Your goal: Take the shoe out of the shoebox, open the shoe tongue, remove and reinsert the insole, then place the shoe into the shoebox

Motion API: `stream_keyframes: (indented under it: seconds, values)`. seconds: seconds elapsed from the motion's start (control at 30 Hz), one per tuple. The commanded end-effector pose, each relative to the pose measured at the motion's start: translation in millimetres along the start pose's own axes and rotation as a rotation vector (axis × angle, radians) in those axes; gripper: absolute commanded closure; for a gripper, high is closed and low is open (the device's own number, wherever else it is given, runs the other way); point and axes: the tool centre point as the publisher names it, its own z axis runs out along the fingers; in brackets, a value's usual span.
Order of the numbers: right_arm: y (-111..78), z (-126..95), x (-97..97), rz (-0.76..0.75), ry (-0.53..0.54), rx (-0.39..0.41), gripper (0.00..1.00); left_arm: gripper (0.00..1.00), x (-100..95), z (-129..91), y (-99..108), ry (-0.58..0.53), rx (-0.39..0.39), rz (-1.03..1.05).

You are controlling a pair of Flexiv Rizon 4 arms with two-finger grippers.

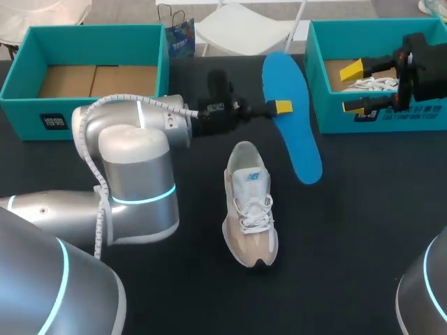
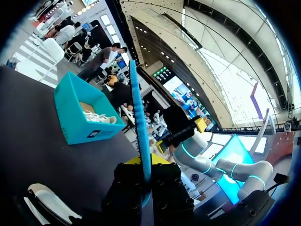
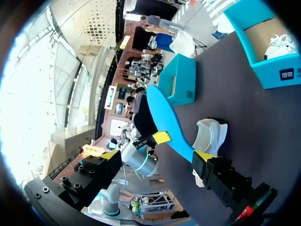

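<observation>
A blue insole point(image 1: 292, 122) hangs above the black table, with my left gripper point(image 1: 283, 107) shut on its edge. In the left wrist view the insole point(image 2: 138, 108) stands edge-on between the fingers of that gripper point(image 2: 143, 162). The beige and white shoe point(image 1: 250, 213) lies upright on the table below it, toe toward the front. My right gripper point(image 1: 353, 88) stands open over the right shoebox point(image 1: 328, 118) and holds nothing. Seen from the right wrist, the insole point(image 3: 164, 117) and the shoe point(image 3: 209, 136) lie ahead of the open right gripper point(image 3: 157, 155).
A second white shoe point(image 1: 374, 84) lies inside the right shoebox. At the back left stands another teal shoebox point(image 1: 91, 115) with a bare cardboard floor. A small blue bag point(image 1: 179, 36) stands behind it.
</observation>
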Motion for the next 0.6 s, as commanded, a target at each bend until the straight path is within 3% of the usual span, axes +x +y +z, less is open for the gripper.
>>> stream_keyframes:
  seconds: [0.03,0.6]
  values:
    - [1.4,1,-0.5,0.000,0.000,0.001,0.00,1.00,-6.5,-10,-10,0.035,-0.067,0.002]
    - [1.4,1,-0.5,0.000,0.000,0.001,0.00,1.00,-9.3,-18,-21,0.083,-0.126,0.090]
